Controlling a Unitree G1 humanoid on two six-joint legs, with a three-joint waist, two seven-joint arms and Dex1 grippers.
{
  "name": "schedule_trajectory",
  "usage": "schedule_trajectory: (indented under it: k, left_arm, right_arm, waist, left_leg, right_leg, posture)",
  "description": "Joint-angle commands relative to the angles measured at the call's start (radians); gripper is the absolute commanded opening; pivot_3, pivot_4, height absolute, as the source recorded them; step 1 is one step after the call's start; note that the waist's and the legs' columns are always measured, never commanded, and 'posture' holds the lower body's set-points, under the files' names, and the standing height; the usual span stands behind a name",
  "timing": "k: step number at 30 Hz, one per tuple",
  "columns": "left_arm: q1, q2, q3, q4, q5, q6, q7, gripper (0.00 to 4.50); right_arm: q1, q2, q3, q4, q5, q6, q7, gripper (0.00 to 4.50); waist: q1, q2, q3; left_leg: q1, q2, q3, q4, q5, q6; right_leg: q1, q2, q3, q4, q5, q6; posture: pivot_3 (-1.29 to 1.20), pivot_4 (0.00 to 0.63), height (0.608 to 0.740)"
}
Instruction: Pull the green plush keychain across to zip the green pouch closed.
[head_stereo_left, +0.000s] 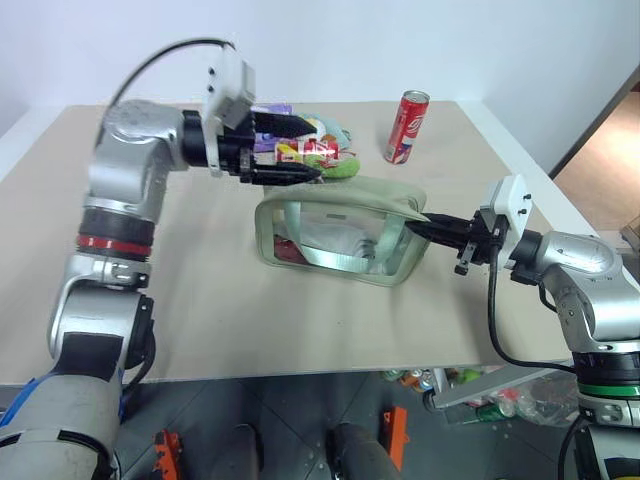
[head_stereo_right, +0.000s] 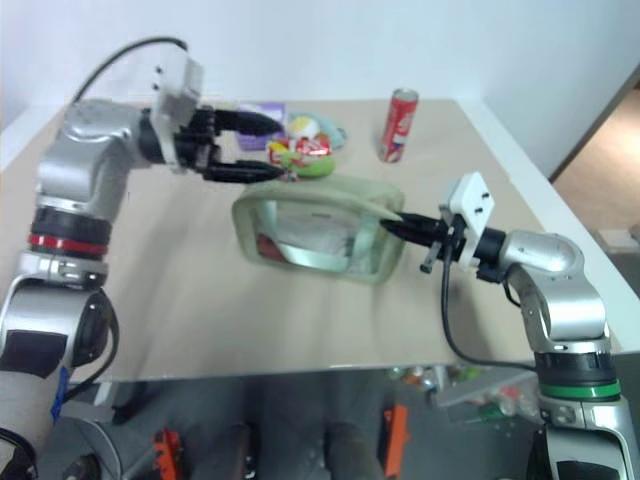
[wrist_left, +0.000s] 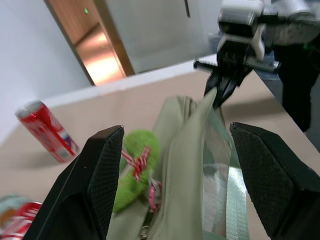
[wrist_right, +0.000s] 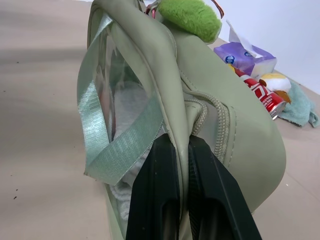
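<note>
A beige table (head_stereo_left: 300, 330) has bare room along its near edge. Mid-table sits the green pouch (head_stereo_left: 335, 240), its right end pinched by the clenched right gripper (head_stereo_left: 432, 229). The left gripper (head_stereo_left: 300, 150) hangs with fingers spread just left of the green plush keychain (wrist_left: 136, 165) near the middle of the pouch's far edge.

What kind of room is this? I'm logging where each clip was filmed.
Probably a lab or test room: a plain beige table against bare white walls, with staged props such as a red can and the green pouch, and a wooden door.
</note>
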Motion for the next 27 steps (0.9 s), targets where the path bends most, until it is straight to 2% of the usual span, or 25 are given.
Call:
schedule_trajectory:
  k: [1,7,11,16,27]
  left_arm:
    - [0.068,0.047,0.083,-0.136,-0.055,0.089,0.092,3.54]
    - [0.291,0.096,0.18,-0.324,-0.082,0.167,0.267,3.54]
    - [0.45,0.064,0.21,-0.44,-0.102,0.192,0.38,3.54]
    - [0.574,0.001,0.204,-0.513,-0.117,0.188,0.486,3.54]
    - [0.597,-0.047,0.164,-0.417,-0.086,0.078,0.526,3.54]
  right_arm:
    - [-0.005,-0.002,0.0,-0.016,0.002,-0.013,0.01,0.0]
    - [-0.008,0.004,0.007,-0.008,-0.004,-0.022,0.019,0.0]
    - [-0.016,0.005,0.009,0.005,-0.005,-0.029,0.028,0.0]
    - [-0.024,0.009,0.014,0.015,-0.009,-0.035,0.03,0.0]
    - [-0.015,0.005,0.009,0.007,-0.012,-0.033,0.026,0.0]
  waist:
    - [0.0,0.0,0.0]
    - [0.0,0.0,0.0]
    - [0.001,0.0,0.0]
    - [0.001,0.0,0.0]
    - [0.001,0.0,0.0]
  left_leg:
    - [0.0,0.0,0.0,0.0,0.0,0.0]
    - [0.002,0.001,0.001,0.0,0.0,0.0]
    - [0.003,0.002,0.001,0.0,0.0,0.0]
    - [0.003,0.002,0.001,0.001,0.0,0.0]
    - [0.003,0.002,0.001,0.0,0.0,0.0]
  right_leg:
    - [0.0,0.0,0.0,0.0,0.0,0.0]
    - [0.001,0.001,0.001,0.001,0.001,-0.001]
    - [0.002,0.0,0.001,0.001,0.001,-0.001]
    - [0.002,0.0,0.001,0.001,0.001,-0.001]
    - [0.002,0.001,0.001,0.001,0.002,-0.002]
  posture:
    - [0.0,0.15,0.74]
    - [0.0,0.15,0.74]
    - [0.0,0.15,0.74]
    - [0.0,0.15,0.74]
    - [0.0,0.15,0.74]
